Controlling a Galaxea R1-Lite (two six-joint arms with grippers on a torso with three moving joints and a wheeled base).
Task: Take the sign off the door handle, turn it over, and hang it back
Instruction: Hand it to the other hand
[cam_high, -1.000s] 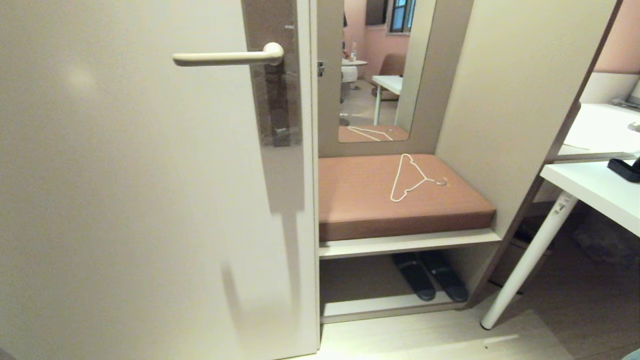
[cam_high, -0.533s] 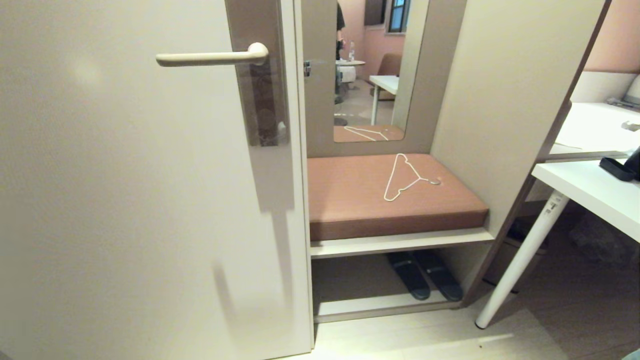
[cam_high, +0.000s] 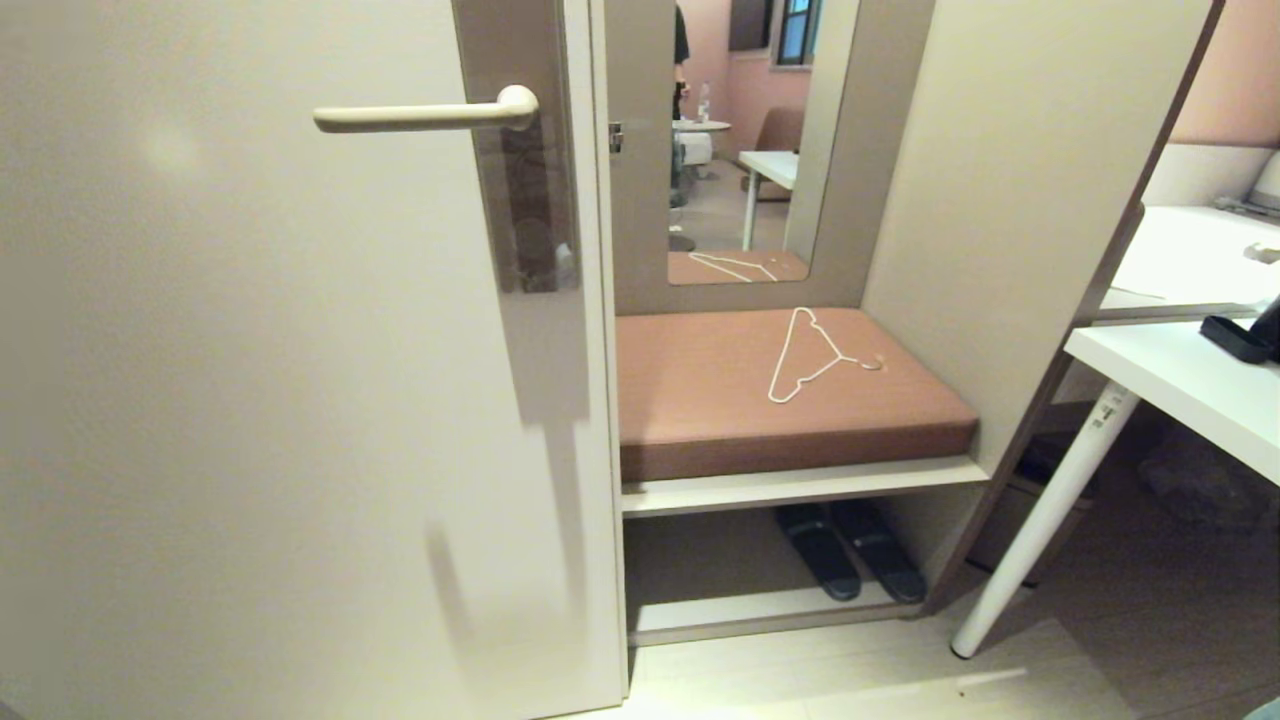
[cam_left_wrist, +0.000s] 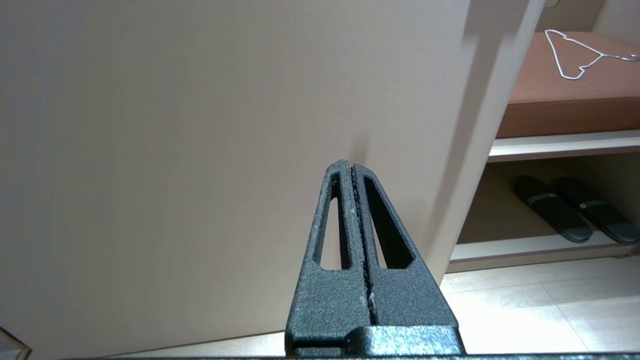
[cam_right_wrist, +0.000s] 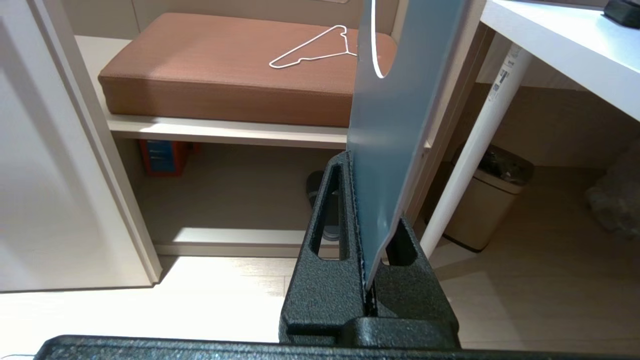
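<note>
The right gripper (cam_right_wrist: 361, 220) has its two dark fingers pressed together on the lower end of the sign (cam_right_wrist: 400, 115), pinching the card edge-on so that it stands up out of the jaws. The face turned toward the wrist camera is blue-grey, and the curve of its large hole shows near the upper end. I cannot read any lettering from here. The sign is off the door entirely; it hangs in the air in front of the bench alcove, low down, well apart from the lever.

The left gripper (cam_left_wrist: 352, 172) is shut tight with nothing between its fingers, pointing at the plain cream face of the door (cam_high: 250, 400) without touching it.

From the head view neither arm shows. The door handle (cam_high: 420, 115) sticks out level from its tall brown-grey plate (cam_high: 525, 150), bare. To the right, a thin white wire hanger (cam_high: 805, 360) lies on the brown cushion (cam_high: 700, 400), a pair of dark slippers (cam_high: 850, 560) sits on the shelf beneath, and a white desk (cam_high: 1180, 390) stands at the far right.

Compared with a second ago, the whole scene has slid a little to the left, handle, plate and bench together, so the camera has moved, not the objects. Over the last half second nothing has shifted.
</note>
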